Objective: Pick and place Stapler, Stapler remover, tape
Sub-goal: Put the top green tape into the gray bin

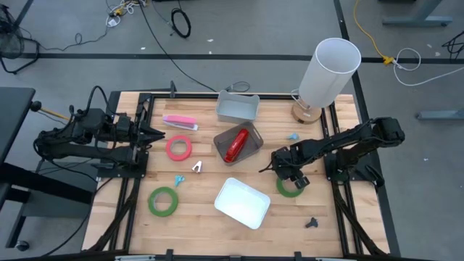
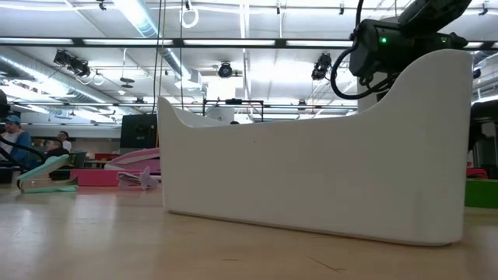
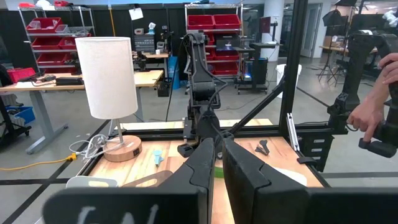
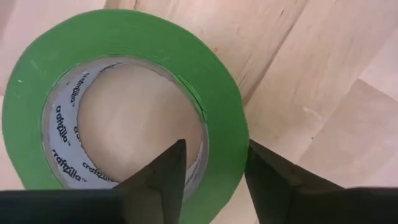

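Under right gripper [image 1: 290,179], green tape [image 1: 293,188] half-hidden

green tape [image 4: 118,37] with a white printed core on pale wood table [image 4: 323,74].

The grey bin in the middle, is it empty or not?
Not empty: the grey bin holds a red stapler, lying inside it in the high view.

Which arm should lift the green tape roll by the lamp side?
Right. The right gripper already straddles the wall of the green tape roll, one finger inside the ring, one outside. The left gripper sits shut above the left side of the table.
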`<action>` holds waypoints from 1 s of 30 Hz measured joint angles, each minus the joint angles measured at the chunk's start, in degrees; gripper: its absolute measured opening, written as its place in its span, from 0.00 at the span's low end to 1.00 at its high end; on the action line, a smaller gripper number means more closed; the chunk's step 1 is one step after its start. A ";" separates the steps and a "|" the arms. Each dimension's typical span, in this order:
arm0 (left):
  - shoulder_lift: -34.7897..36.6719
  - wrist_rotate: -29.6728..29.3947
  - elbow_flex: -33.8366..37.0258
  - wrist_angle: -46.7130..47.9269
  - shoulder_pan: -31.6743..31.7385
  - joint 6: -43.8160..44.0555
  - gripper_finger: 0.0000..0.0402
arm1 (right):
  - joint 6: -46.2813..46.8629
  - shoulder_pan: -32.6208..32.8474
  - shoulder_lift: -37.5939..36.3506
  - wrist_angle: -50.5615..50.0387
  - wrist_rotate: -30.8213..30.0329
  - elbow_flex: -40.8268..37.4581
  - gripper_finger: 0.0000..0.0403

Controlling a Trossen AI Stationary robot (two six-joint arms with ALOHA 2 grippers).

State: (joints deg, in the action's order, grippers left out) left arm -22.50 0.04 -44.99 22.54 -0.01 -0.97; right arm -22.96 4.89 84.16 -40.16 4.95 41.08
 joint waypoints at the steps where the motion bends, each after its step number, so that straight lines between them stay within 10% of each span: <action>1: 0.00 0.01 0.00 -0.02 -0.01 0.00 0.09 | 0.00 0.00 0.00 0.00 0.00 0.00 0.37; 30: 0.00 0.02 0.00 0.00 0.00 0.00 0.09 | 2.91 -0.50 -0.02 -1.57 0.68 11.80 0.22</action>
State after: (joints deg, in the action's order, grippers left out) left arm -22.50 0.05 -44.99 22.54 -0.01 -0.97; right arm -20.05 4.39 84.14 -41.73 5.63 52.88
